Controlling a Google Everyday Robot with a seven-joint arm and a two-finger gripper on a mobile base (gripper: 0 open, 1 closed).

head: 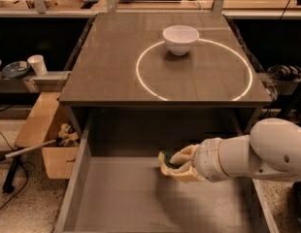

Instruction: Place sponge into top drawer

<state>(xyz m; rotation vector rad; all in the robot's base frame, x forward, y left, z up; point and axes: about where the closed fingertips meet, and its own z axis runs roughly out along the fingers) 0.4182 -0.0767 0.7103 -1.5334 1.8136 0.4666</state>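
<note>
So right up front the top drawer point(122, 204) is sitting pulled wide open, and the gripper point(177, 164) is hanging inside it, reaching in from the right on that fat white arm point(257, 152). Its jaws are pinching down on the sponge point(166, 158), so they're only as far apart as the sponge is thick, with the green top poking out past the fingertips on the left. The key thing: the sponge is sitting over the flat grey bottom, roughly mid-width and toward the back half, with bare floor all around and under it. Can't tell whether it's touching the bottom or floating a bit above. I'm guessing the drop just needs the jaws opening, maybe a bit lower first. Nothing is getting in the way; the side walls are well apart from it. Further back, the table point(107, 76) is overhanging the drawer's rear, with a glowing light ring point(139, 76) on top and the white bowl point(180, 39) sitting at the ring's far edge, nowhere near the action.
</note>
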